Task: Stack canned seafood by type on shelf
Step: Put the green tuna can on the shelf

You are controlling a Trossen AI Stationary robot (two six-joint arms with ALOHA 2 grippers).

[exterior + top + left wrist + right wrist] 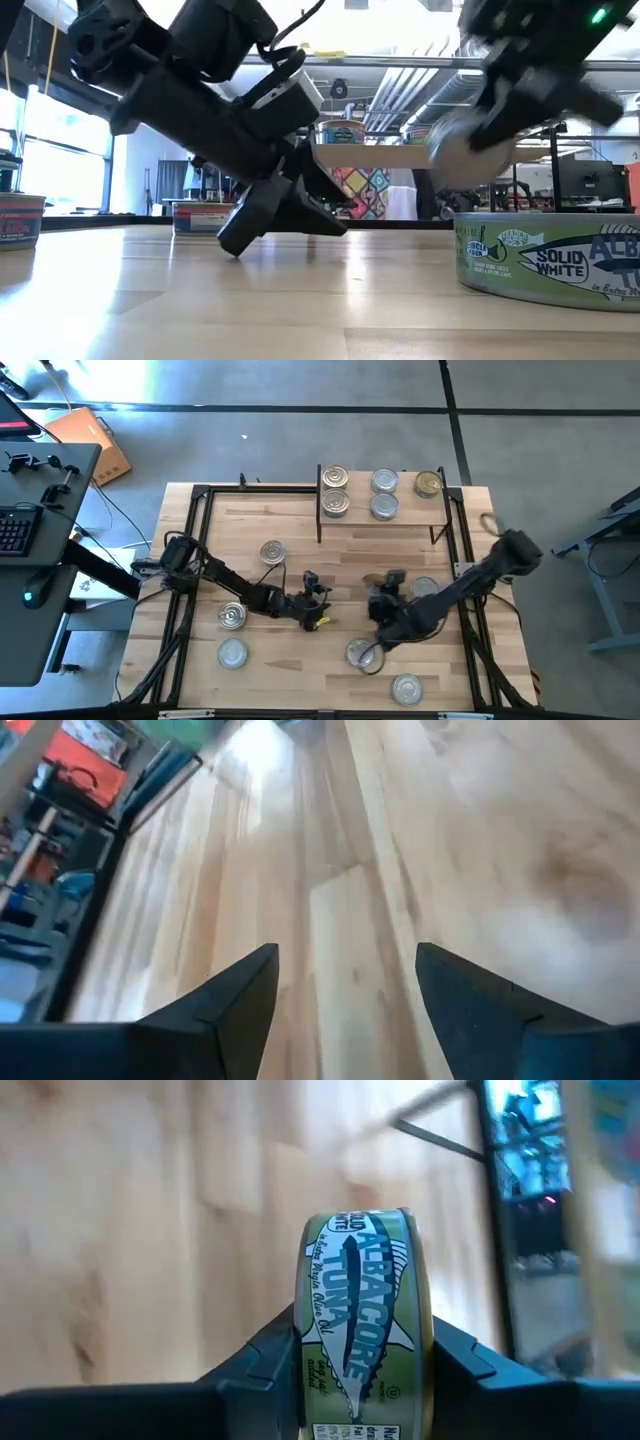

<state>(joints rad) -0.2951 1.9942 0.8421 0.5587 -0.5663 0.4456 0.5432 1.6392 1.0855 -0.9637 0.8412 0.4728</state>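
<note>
on the butcher-block table, the right gripper pinches an albacore tin near centre and should carry it level to the far shelf, while the left gripper waits open, empty

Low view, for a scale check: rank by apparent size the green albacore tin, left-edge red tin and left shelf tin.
1. green albacore tin, but nearest the camera
2. red tin
3. left shelf tin, farthest away
</note>
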